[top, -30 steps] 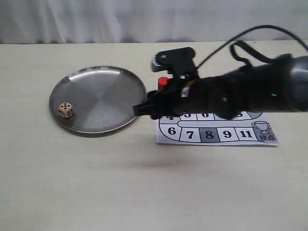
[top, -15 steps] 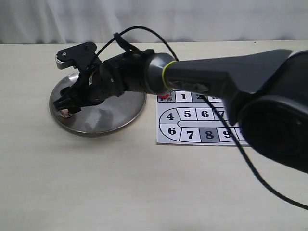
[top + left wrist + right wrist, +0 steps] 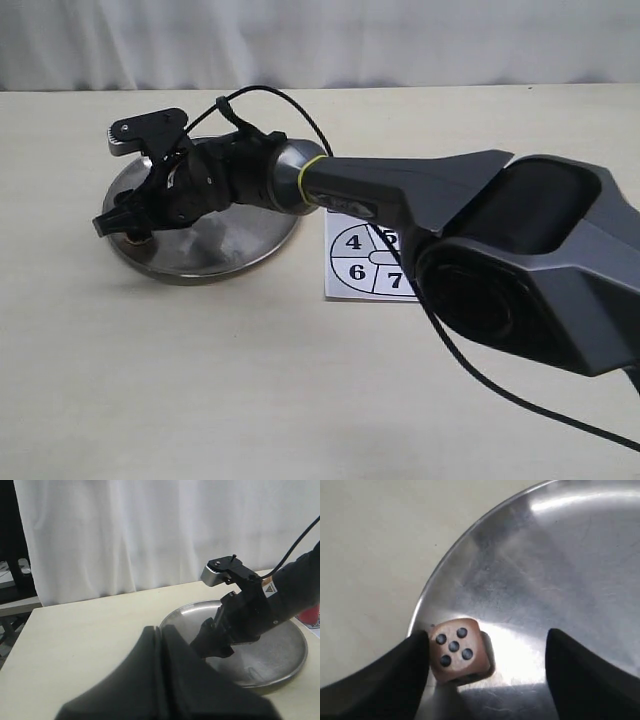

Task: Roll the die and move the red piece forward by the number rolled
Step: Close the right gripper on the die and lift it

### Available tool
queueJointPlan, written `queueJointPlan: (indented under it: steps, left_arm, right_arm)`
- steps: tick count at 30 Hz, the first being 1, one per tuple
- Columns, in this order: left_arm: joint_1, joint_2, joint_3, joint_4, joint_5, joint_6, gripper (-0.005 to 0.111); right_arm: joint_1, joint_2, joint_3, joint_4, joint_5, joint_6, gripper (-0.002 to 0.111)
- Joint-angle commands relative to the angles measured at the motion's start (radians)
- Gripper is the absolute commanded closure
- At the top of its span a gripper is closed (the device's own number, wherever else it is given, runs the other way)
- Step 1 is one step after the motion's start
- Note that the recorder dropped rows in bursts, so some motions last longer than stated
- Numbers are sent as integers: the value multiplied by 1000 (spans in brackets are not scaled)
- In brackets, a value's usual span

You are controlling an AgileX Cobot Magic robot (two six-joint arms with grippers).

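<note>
The pale die [image 3: 456, 651] rests near the rim of the steel plate [image 3: 560, 565], its five-pip face toward the right wrist camera. My right gripper [image 3: 487, 650] is open with the die between its fingers, close against one of them [image 3: 412, 665]. In the exterior view that gripper [image 3: 125, 225] reaches across to the left side of the plate [image 3: 220, 255] and covers the die. My left gripper [image 3: 162, 630] is shut on nothing, held off the plate's edge. The red piece [image 3: 309, 614] shows at the frame's edge beyond the plate [image 3: 280, 655]; the arm hides it in the exterior view.
The numbered game board [image 3: 352, 268] lies right of the plate, mostly covered by my right arm [image 3: 400, 190]. The arm's cable [image 3: 480, 370] trails over the table in front. A white curtain backs the table.
My right gripper has left the board and the red piece, crossed left over the plate and come down around the die. The die has stayed in place.
</note>
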Motion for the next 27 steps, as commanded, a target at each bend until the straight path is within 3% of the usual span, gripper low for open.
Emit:
queueJointPlan:
  steps: [1, 9, 19, 27]
  left_arm:
    - [-1, -1, 2, -4, -5, -2, 107]
    - [-1, -1, 2, -4, -5, -2, 107]
    - [-1, -1, 2, -4, -5, -2, 107]
    - [-1, -1, 2, -4, -5, -2, 107]
  right_arm:
    - [0, 14, -6, 42, -4, -52, 46]
    - [0, 29, -6, 198, -18, -249, 48]
    - [-9, 7, -6, 239, 12, -295, 104]
    - [-111, -187, -6, 131, 296, -283, 104]
